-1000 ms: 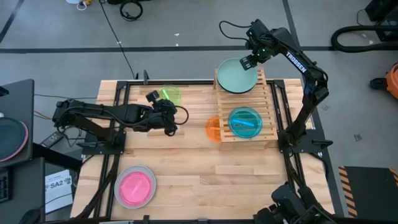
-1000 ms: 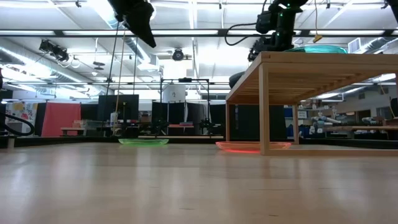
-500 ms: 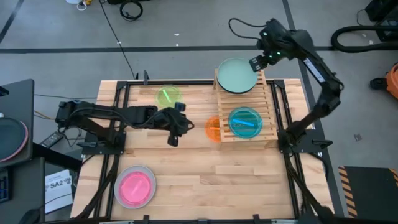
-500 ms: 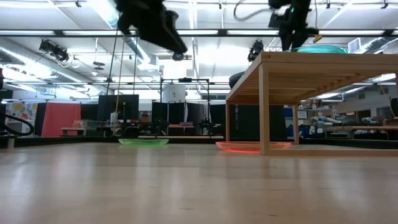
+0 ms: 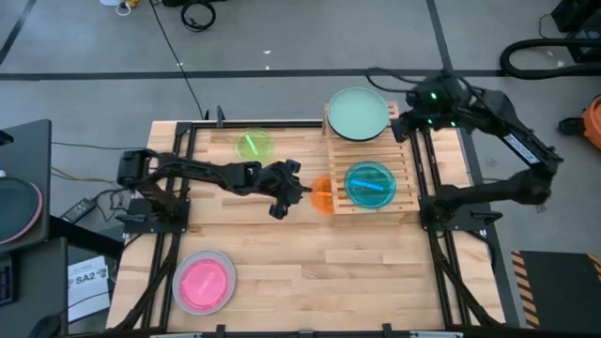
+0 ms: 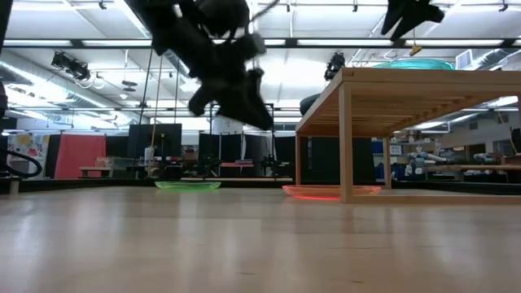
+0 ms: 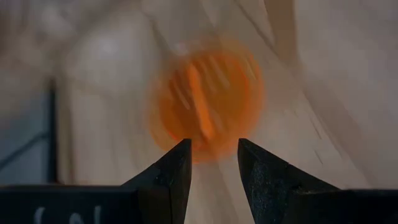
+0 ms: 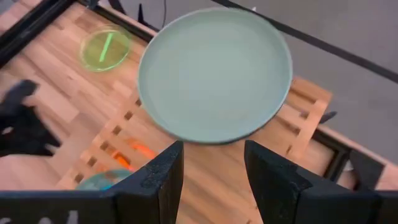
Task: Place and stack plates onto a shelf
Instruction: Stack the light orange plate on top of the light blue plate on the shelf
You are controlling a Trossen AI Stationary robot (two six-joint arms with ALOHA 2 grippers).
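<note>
My left gripper [image 5: 293, 184] hangs open over the table just left of the translucent orange plate [image 5: 319, 195]. That plate fills the left wrist view [image 7: 205, 99] beyond the fingertips and lies flat on the table, partly under the shelf [image 5: 406, 150]. My right gripper [image 5: 410, 117] is open in the air by the shelf's far right corner, beside the mint green plate [image 5: 357, 113], which lies on the slats. A cyan plate [image 5: 369, 184] rests on the shelf's near half. A green plate [image 5: 252, 145] lies on the table.
A pink plate on a pale grey plate [image 5: 204, 282] sits near the table's near left corner. The low view shows the shelf's legs [image 6: 345, 138] with the orange plate's rim [image 6: 321, 192] at their foot. Black frame rails [image 5: 178, 169] run along both table sides.
My left gripper has swept from near the green plate toward the table's right and downward, arriving beside the orange plate. My right gripper has drawn back from the mint green plate's far rim toward the table's right edge. The mint plate stays flat on the shelf.
</note>
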